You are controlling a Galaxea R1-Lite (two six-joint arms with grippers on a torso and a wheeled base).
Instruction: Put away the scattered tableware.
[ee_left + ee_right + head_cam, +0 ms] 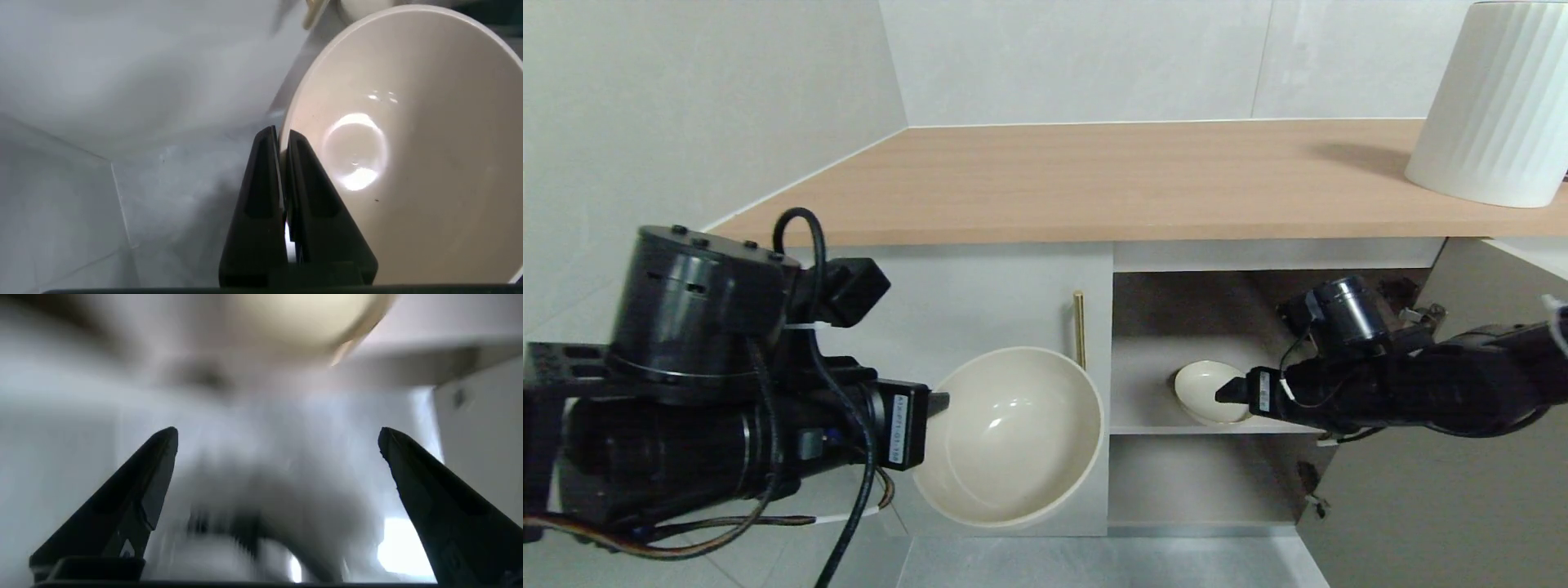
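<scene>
My left gripper (938, 402) is shut on the rim of a large cream bowl (1010, 436), held in the air in front of the closed left cabinet door. In the left wrist view the two fingers (282, 175) pinch the large bowl (409, 139) at its rim. A small cream bowl (1207, 390) sits on the middle shelf (1176, 426) of the open cabinet. My right gripper (1227, 392) is out in front of that small bowl. The right gripper (278, 469) has its fingers spread wide and empty, with the small bowl's (302, 318) underside blurred beyond them.
A wooden countertop (1127, 175) runs above the cabinet, with a tall white ribbed container (1494, 102) at its right end. A brass handle (1079, 327) is on the closed door. The open cabinet door (1437, 490) stands at the right. A lower shelf space (1201, 482) lies beneath.
</scene>
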